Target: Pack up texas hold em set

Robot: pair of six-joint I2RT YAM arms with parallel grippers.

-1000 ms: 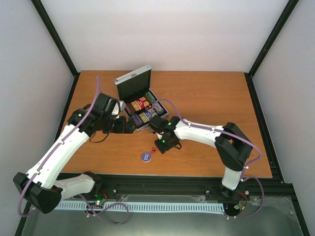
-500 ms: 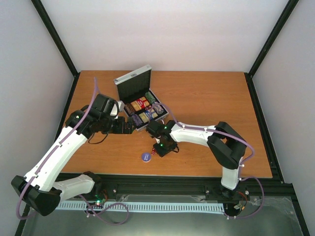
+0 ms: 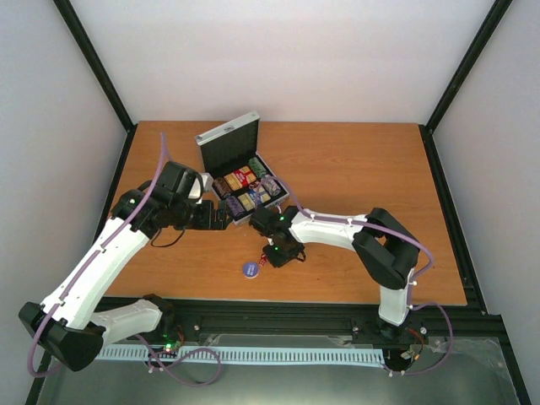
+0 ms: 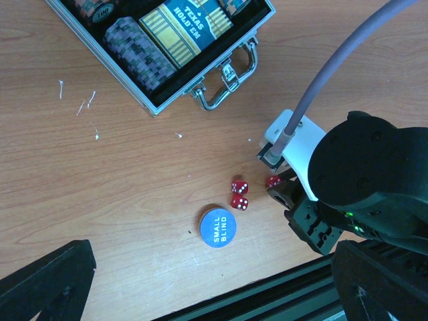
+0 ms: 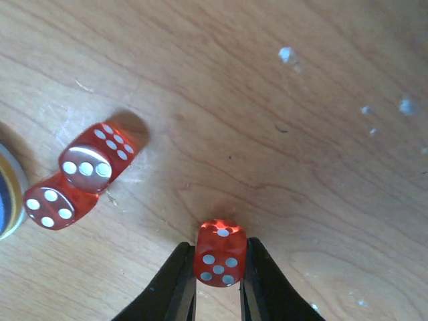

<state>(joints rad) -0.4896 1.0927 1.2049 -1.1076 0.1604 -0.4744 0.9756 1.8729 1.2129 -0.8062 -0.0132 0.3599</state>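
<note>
The silver case (image 3: pixel 284 197) lies open at the table's middle back, with card boxes and chip stacks inside. The left wrist view shows its handle (image 4: pixel 231 83), a blue-yellow card box (image 4: pixel 187 27) and a grey chip stack (image 4: pixel 137 50). Three red dice lie in front of it. My right gripper (image 5: pixel 219 267) is shut on one die (image 5: pixel 220 257), which rests on the wood. The other two dice (image 5: pixel 97 157) (image 5: pixel 50 200) touch each other beside the blue disc (image 4: pixel 218 227). My left gripper (image 4: pixel 214 294) hovers open and empty above them, near the case's front corner (image 3: pixel 226 218).
The case lid (image 3: pixel 228 139) stands upright at the back. White specks dot the wood (image 4: pixel 87 100) to the left of the case. The black frame rail (image 4: pixel 267 294) runs along the near table edge just past the disc.
My right gripper has moved a little left onto the dice and closed its fingers on one die. The left arm has hardly moved.
</note>
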